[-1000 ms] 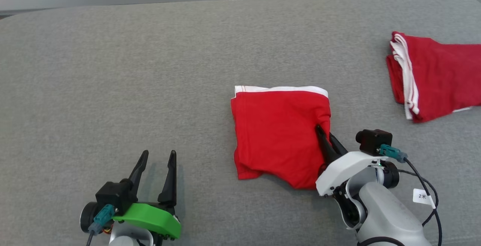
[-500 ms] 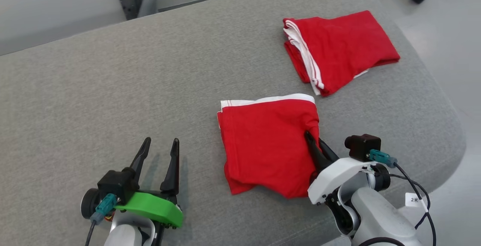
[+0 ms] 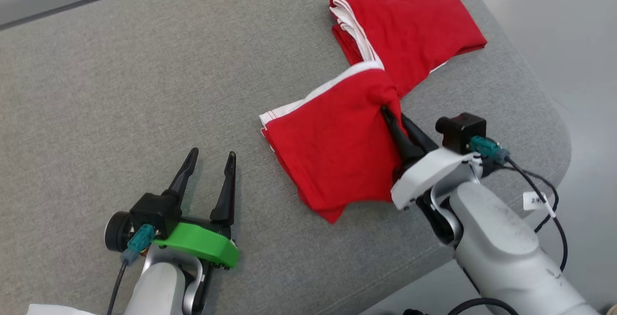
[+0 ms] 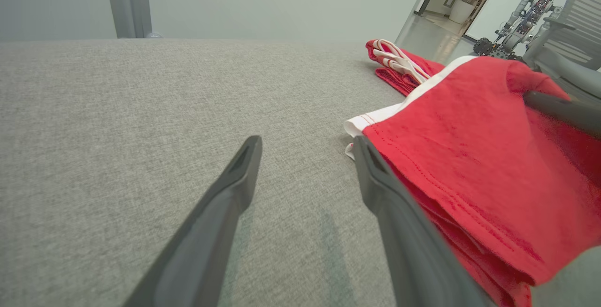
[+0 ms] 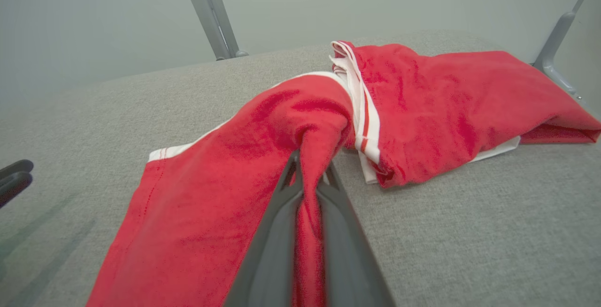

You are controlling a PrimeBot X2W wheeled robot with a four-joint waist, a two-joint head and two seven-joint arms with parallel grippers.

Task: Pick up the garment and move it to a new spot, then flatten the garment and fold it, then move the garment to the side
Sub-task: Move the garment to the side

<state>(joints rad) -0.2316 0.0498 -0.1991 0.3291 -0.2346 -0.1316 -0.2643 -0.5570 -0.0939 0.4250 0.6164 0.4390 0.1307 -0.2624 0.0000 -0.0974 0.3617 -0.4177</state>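
Observation:
The garment (image 3: 332, 146) is a folded red piece with a white band along its far edge, lying on the grey padded table (image 3: 120, 88). My right gripper (image 3: 393, 118) is shut on its right edge, and the cloth bunches up between the two fingers (image 5: 307, 189). That corner is lifted toward a second red garment. My left gripper (image 3: 209, 158) stands open over bare table to the left of the garment (image 4: 469, 157), holding nothing.
A second folded red garment (image 3: 409, 21) with white stripes lies at the far right corner of the table, its near edge meeting the held one (image 5: 446, 105). The table's rounded right edge (image 3: 554, 122) drops to the floor close by my right arm.
The head camera has swung right, shifting the whole scene. My right gripper has dragged the garment up and right until it meets the second red garment. The left gripper stays open.

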